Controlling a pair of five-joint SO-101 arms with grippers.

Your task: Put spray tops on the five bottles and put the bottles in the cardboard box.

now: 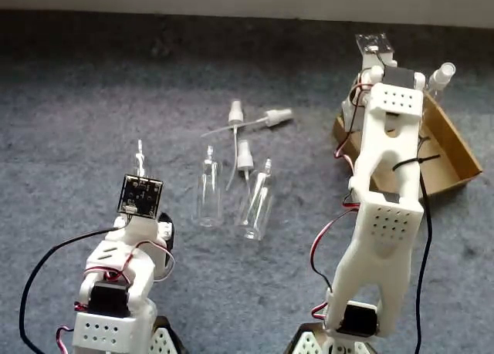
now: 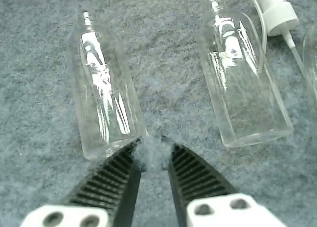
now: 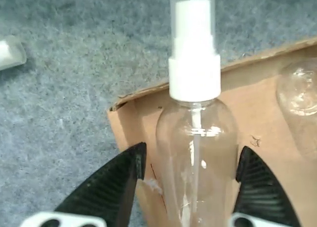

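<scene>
My right gripper point(image 3: 192, 155) is open over the cardboard box point(image 3: 130, 119), its jaws on either side of a clear bottle point(image 3: 198, 138) fitted with a white spray top point(image 3: 194, 49). A second clear bottle point(image 3: 299, 88) lies in the box beside it. My left gripper point(image 2: 153, 150) is slightly open, low over the carpet at the base of an uncapped bottle point(image 2: 104, 88). Another uncapped bottle point(image 2: 242, 78) lies beside it, near a loose spray top point(image 2: 277, 14). From above, two uncapped bottles point(image 1: 208, 192) point(image 1: 256, 203) and three loose spray tops point(image 1: 235, 113) point(image 1: 276, 118) point(image 1: 245, 156) lie mid-table.
The cardboard box point(image 1: 455, 165) sits at the far right, with the right arm point(image 1: 386, 184) stretched over it. A capped bottle point(image 1: 442, 76) pokes up at its far corner. Grey carpet covers the table. Cables trail from both arm bases.
</scene>
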